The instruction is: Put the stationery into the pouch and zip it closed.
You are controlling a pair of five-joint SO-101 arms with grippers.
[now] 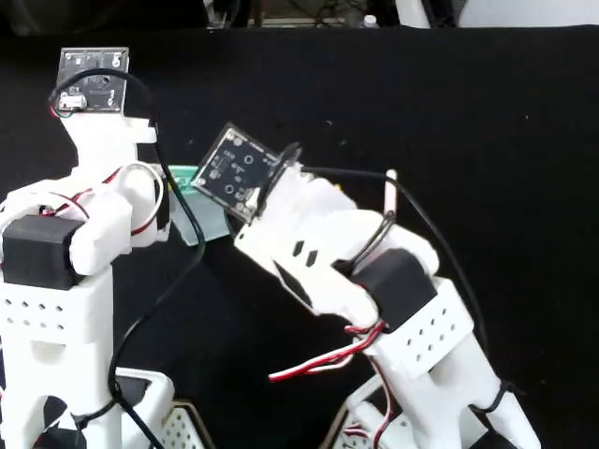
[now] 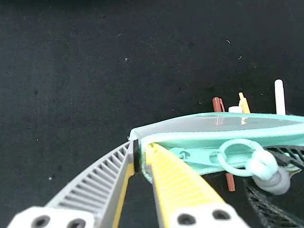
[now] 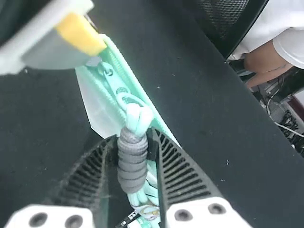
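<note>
Both right fingers around pouch zipper cord.

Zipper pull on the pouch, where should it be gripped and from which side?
Grip the grey knotted cord hanging off the pull ring, not the thin ring: the knot is thick enough for a firm pinch. Come from the end away from the pouch corner the left gripper clamps, in line with the zipper, as the right gripper does.

Smooth semi-clear plastic pouch w/ mint woven zip tape; matt knotted textile pull cord; matt black cloth counter.
</note>
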